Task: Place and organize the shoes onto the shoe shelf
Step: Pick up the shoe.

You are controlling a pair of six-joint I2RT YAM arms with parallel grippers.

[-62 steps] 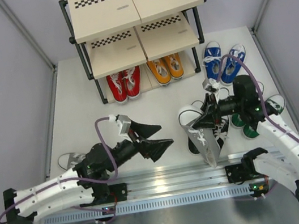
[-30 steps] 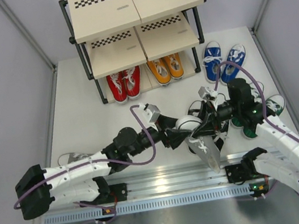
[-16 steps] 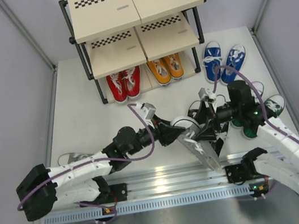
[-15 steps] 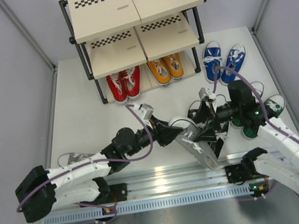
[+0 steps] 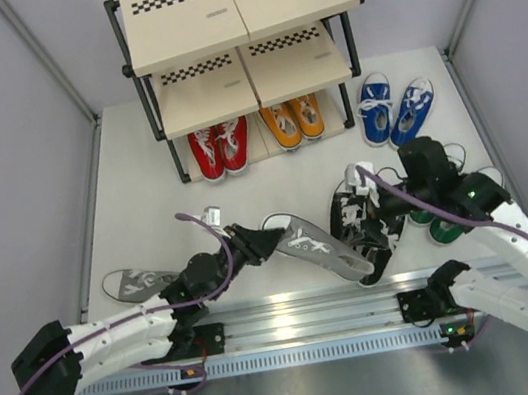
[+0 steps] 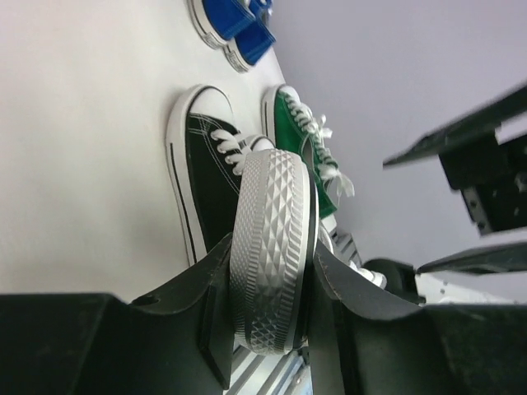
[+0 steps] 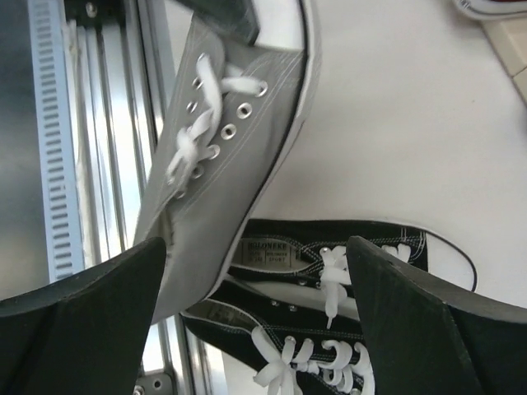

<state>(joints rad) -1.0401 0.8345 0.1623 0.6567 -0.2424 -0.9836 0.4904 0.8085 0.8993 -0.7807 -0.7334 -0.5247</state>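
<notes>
**A:** Overhead first. Who has the grey shoe (image 5: pixel 321 249)?

**B:** The left gripper (image 5: pixel 263 242), in the lower middle of the frame, clamped on what looks like the toe end. The right gripper (image 5: pixel 360 204) hangs just right of it over the black pair (image 5: pixel 363 232), jaws wide and holding nothing.

**A:** And the long axis?

**B:** It runs from the left gripper down to the lower right, so the toe points partly toward the shoe shelf (image 5: pixel 185 28) at top centre. I judge it needs swinging round before it goes up there, and the right arm is the one to take it over. The second grey shoe (image 5: pixel 136 282) lies at lower left, beside the left arm.

**A:** Left wrist?

**B:** The grey shoe (image 6: pixel 272 247) fills the centre, patterned sole toward the camera, pinched between both fingers (image 6: pixel 206 304). A black shoe (image 6: pixel 202 164) and a green shoe (image 6: pixel 303 136) lie beyond it in the upper middle.

**A:** Right wrist?

**B:** The fingers (image 7: pixel 82 321) are spread to both lower corners with nothing between them. The grey shoe (image 7: pixel 218 164) slants from top centre to lower left and passes over the black pair (image 7: pixel 346 255).
</notes>
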